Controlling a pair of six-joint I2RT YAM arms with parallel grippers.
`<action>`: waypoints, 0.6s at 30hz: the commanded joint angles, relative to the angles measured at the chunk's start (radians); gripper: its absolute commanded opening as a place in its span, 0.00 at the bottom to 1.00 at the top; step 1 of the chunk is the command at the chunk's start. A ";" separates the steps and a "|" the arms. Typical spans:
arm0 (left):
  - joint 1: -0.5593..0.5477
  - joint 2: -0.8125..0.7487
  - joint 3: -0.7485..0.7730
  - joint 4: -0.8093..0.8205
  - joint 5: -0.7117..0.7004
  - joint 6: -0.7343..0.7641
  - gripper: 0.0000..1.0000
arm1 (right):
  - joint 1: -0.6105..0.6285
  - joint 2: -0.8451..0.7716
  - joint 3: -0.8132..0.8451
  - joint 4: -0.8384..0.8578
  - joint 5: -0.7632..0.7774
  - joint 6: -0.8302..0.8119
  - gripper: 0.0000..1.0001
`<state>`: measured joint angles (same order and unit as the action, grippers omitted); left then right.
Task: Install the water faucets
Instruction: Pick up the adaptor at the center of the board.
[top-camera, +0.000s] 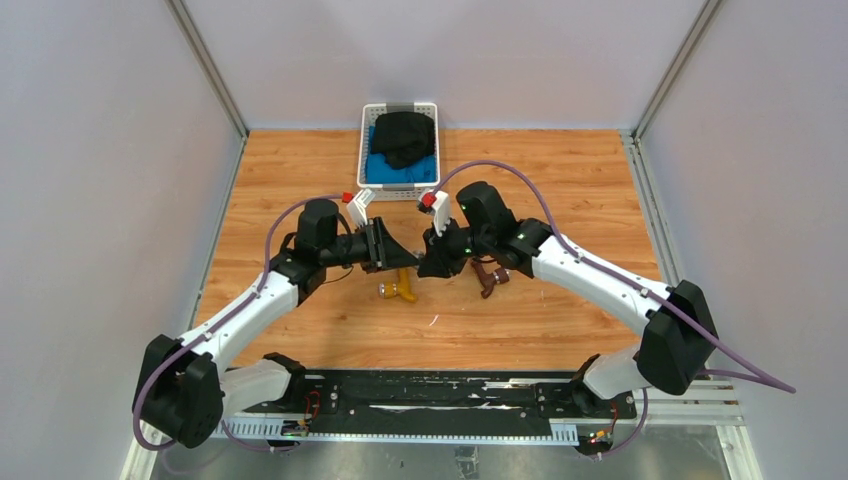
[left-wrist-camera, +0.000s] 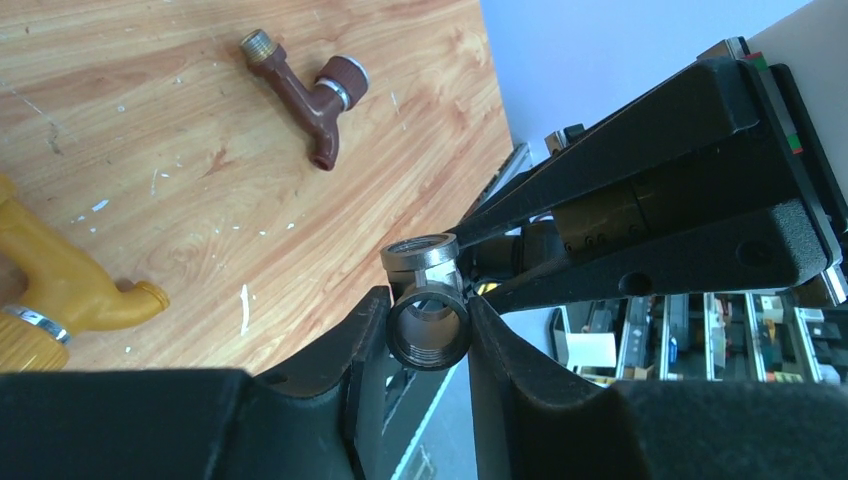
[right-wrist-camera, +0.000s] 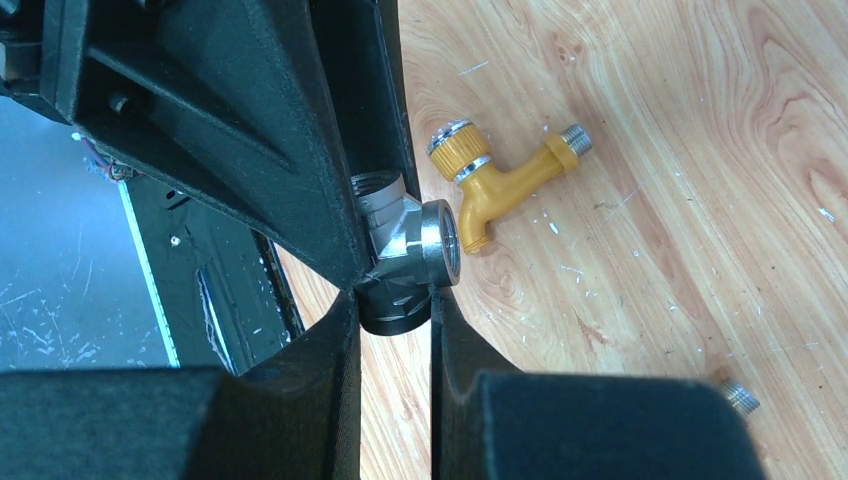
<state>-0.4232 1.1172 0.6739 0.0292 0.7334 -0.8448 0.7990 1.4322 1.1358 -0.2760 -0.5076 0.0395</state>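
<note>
Steadying grey fitting (left-wrist-camera: 427, 335), we pinch it with left hand (left-wrist-camera: 428, 310) and right hand (right-wrist-camera: 393, 300); yellow faucet (top-camera: 398, 290) at its 7 o'clock, brown faucet (top-camera: 490, 278) at 4, both unfitted. Next, one hand must likely fetch one.

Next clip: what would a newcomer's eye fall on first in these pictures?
The left gripper and the right gripper meet nose to nose over the middle of the wooden table, both clamped on one small grey metal tee fitting. On the wood beside them lie a brass-yellow faucet and a dark reddish-brown faucet, untouched.
</note>
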 joint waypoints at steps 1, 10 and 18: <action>-0.006 0.005 -0.019 0.028 0.010 0.006 0.03 | 0.019 -0.032 0.012 -0.038 -0.030 -0.032 0.00; -0.005 -0.043 -0.019 0.038 -0.003 0.025 0.00 | -0.080 -0.100 -0.041 0.049 -0.207 0.220 0.55; -0.005 -0.148 -0.037 0.163 -0.018 -0.037 0.00 | -0.237 -0.250 -0.355 0.748 -0.310 0.829 0.67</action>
<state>-0.4278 1.0264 0.6491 0.0788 0.7277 -0.8494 0.5865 1.2045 0.8936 0.0776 -0.7486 0.5129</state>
